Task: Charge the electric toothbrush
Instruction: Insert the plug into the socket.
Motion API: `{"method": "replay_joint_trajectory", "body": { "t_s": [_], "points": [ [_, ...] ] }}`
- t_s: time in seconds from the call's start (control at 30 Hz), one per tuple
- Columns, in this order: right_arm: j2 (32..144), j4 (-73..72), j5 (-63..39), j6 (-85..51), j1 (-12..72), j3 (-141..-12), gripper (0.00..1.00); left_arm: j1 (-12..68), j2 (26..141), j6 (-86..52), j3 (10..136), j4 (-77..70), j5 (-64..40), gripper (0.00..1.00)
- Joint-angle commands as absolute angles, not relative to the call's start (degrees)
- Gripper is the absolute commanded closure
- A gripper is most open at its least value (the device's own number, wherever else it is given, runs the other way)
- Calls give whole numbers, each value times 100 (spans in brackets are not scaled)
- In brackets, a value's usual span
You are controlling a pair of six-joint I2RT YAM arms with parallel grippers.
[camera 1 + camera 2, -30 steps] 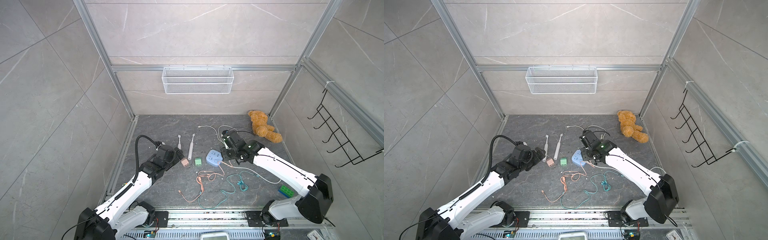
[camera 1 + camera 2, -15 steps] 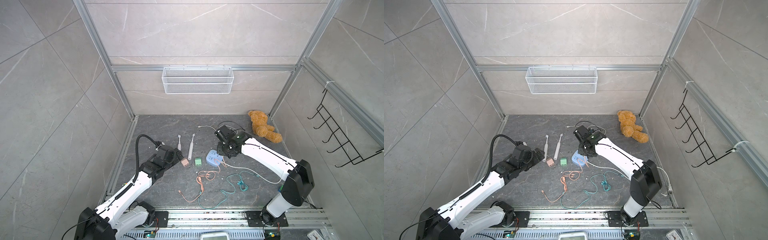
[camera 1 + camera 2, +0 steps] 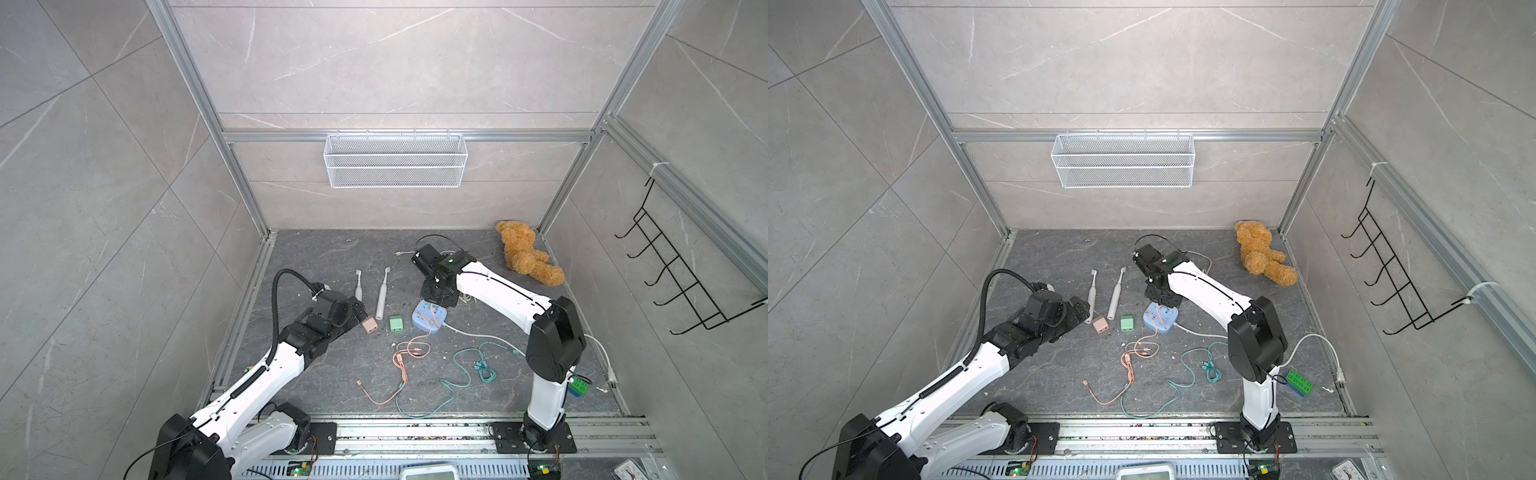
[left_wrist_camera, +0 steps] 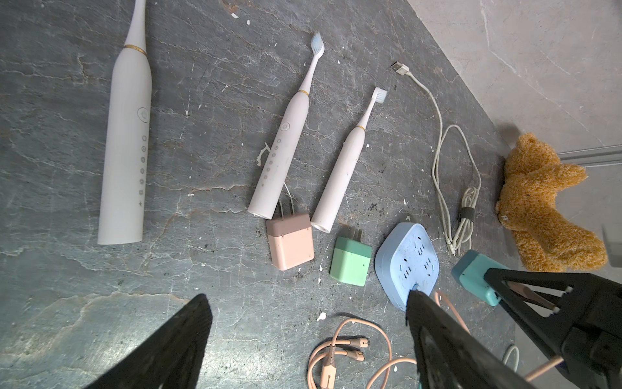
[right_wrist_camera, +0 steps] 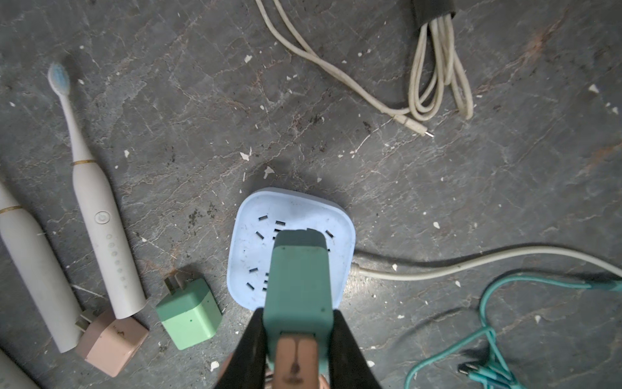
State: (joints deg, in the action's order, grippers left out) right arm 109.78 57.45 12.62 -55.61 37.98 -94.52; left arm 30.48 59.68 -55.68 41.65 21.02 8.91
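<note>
The right gripper [image 5: 298, 313] pinches a teal adapter [image 5: 298, 269] by its sides. A pink cable [image 3: 409, 353] is plugged into the adapter's rear end and trails across the blue power strip [image 3: 417, 318] toward the front edge of the bench [image 3: 324, 374]. The adapter hangs nose-down over the strip's socket face; whether its prongs reach a socket cannot be told. The strip lies near the middle of the bench, and its white cord [image 5: 471, 264] runs off toward the right edge.

The left gripper [image 4: 307, 296] stands spread wide with nothing between its fingers, well above the left part of the bench, just beside the pink adapter [image 3: 369, 324].

The left toothbrush [image 3: 358, 286] and the right toothbrush [image 3: 382, 293] lie flat side by side just left of the strip. Their heads point to the back edge and their bases sit by the pink adapter and the green adapter [image 3: 397, 322]. A third toothbrush [image 4: 124, 151] shows in the left wrist view, flat, on the far side of the pair from the strip — the left arm hides it in both top views.

A bundled white cable [image 4: 468, 202] lies behind the strip, and a teal cable [image 3: 469, 365] loops toward the front edge. A teddy bear [image 3: 525, 257] lies in the back right corner and a green block [image 3: 1300, 382] near the front right corner
</note>
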Motion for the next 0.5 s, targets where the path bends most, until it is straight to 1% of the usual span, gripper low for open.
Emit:
{"method": "replay_joint_trajectory", "body": {
  "t_s": [0.0,0.3,0.47],
  "points": [
    [11139,5873,1194,-5661,3785,-9600,100,3039,5981,-5410,4202,2091,924,7],
    [11261,5963,1313,-5860,3753,-9547,100,3040,6005,-5414,4209,2100,904,7],
    [11280,5854,1114,-6067,3740,-9353,100,3035,6037,-5414,4219,2080,870,8]
  ]
}}
